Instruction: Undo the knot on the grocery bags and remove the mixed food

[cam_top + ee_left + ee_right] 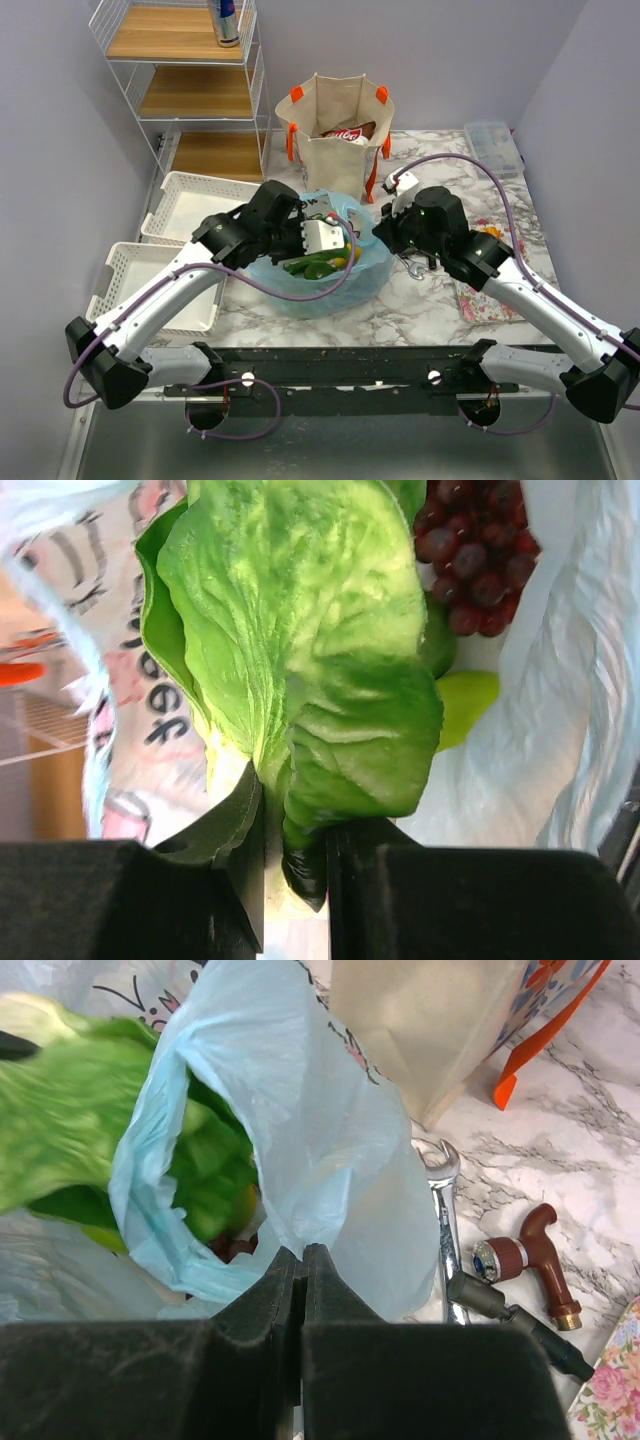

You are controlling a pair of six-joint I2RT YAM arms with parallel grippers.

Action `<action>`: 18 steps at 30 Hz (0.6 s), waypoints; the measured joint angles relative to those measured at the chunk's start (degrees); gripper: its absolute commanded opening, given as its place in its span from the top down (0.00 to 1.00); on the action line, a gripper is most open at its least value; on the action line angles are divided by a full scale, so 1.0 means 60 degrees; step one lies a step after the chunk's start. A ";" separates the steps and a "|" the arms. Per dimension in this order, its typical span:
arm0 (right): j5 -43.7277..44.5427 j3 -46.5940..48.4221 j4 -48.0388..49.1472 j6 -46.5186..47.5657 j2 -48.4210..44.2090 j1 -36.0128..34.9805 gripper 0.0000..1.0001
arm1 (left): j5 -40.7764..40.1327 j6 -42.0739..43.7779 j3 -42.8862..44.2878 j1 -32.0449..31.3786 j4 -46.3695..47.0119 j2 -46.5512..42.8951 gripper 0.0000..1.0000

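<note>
Over the mouth of the blue plastic bag point(320, 1140), mid-surface point(430, 300): left tool point(295, 825) clamped on the stem end of the lettuce point(300, 630). Its long axis runs straight out from the fingertips, with grapes point(475, 550) beyond, inside the bag. Right tool point(300, 1260) closed, apparently pinching the bag rim. Lift falls to the left arm. Black lettering on bag film, partial, unreadable. Red snack packet point(345, 133) in canvas tote point(335, 160), logo too small.

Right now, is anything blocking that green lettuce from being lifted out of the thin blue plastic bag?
Nothing visible does. The left tool grips the leafy green lettuce, and the right tool pinches the rim of the thin light-blue plastic bag, holding its mouth open beside the lettuce.
</note>
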State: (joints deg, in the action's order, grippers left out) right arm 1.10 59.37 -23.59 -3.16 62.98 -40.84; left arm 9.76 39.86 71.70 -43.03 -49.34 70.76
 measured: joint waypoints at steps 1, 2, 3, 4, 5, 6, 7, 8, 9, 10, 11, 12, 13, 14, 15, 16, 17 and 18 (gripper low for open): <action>0.0018 0.0000 0.0000 -0.0007 0.0000 0.0007 0.99 | -0.0106 0.0109 0.0062 0.0004 -0.0102 -0.0106 1.00; 0.0033 0.0000 0.0000 -0.0011 0.0000 0.0015 0.99 | -0.0277 0.0277 0.0149 0.0007 -0.0215 -0.0277 1.00; 0.0040 0.0000 0.0000 -0.0011 0.0000 0.0015 0.99 | -0.0448 0.0459 0.0204 0.0007 -0.0266 -0.0466 1.00; 0.0055 0.0000 -0.0004 -0.0015 0.0000 0.0015 0.99 | -0.0637 0.0685 0.0251 0.0007 -0.0317 -0.0674 1.00; 0.0062 0.0000 0.0000 -0.0011 0.0000 0.0015 0.99 | -0.0809 0.0885 0.0313 0.0029 -0.0372 -0.0903 1.00; 0.0066 0.0000 -0.0004 -0.0015 0.0000 0.0015 0.99 | -0.0936 0.1049 0.0350 0.0084 -0.0382 -0.1093 1.00; 0.0066 0.0000 -0.0004 -0.0015 0.0000 0.0015 0.99 | -0.0998 0.1195 0.0393 0.0186 -0.0390 -0.1228 1.00; 0.0069 0.0000 -0.0004 -0.0011 0.0000 0.0015 0.99 | -0.1009 0.1337 0.0484 0.0390 -0.0444 -0.1359 1.00; 0.0076 0.0000 0.0000 -0.0015 0.0000 0.0015 0.99 | -0.0984 0.1421 0.0663 0.0750 -0.0477 -0.1461 1.00; 0.0080 0.0000 -0.0004 -0.0015 0.0000 0.0015 0.99 | -0.0918 0.1432 0.0900 0.1198 -0.0521 -0.1475 1.00; 0.0084 0.0000 -0.0004 -0.0015 0.0000 0.0015 0.99 | -0.0831 0.1406 0.1195 0.1694 -0.0532 -0.1457 1.00; 0.0087 0.0000 -0.0004 -0.0011 0.0000 0.0015 0.99 | -0.0714 0.1333 0.1585 0.2262 -0.0550 -0.1370 1.00; 0.0087 0.0004 -0.0007 -0.0011 0.0000 0.0015 0.99 | -0.0605 0.1213 0.1938 0.2794 -0.0546 -0.1279 1.00; 0.0087 0.0000 -0.0004 -0.0011 0.0000 0.0015 0.99 | -0.0382 0.1093 0.2310 0.3417 -0.0470 -0.1180 1.00; 0.0087 0.0000 -0.0007 -0.0011 0.0000 0.0015 0.99 | -0.0200 0.0962 0.2521 0.3996 -0.0368 -0.1118 1.00; 0.0087 0.0000 -0.0004 -0.0011 0.0000 0.0015 0.99 | 0.0062 0.0721 0.2652 0.4670 -0.0215 -0.1082 1.00; 0.0087 0.0004 -0.0004 -0.0011 0.0000 0.0015 0.99 | 0.0317 0.0525 0.2648 0.5242 -0.0087 -0.1082 1.00; 0.0087 0.0004 -0.0007 -0.0011 0.0000 0.0015 0.99 | 0.0572 0.0277 0.2568 0.5810 0.0004 -0.1078 1.00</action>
State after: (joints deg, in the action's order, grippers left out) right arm 1.63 59.40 -23.64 -3.22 62.98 -40.75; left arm 13.19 41.52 87.11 -8.16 -49.32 64.29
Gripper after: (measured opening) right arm 0.027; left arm 0.233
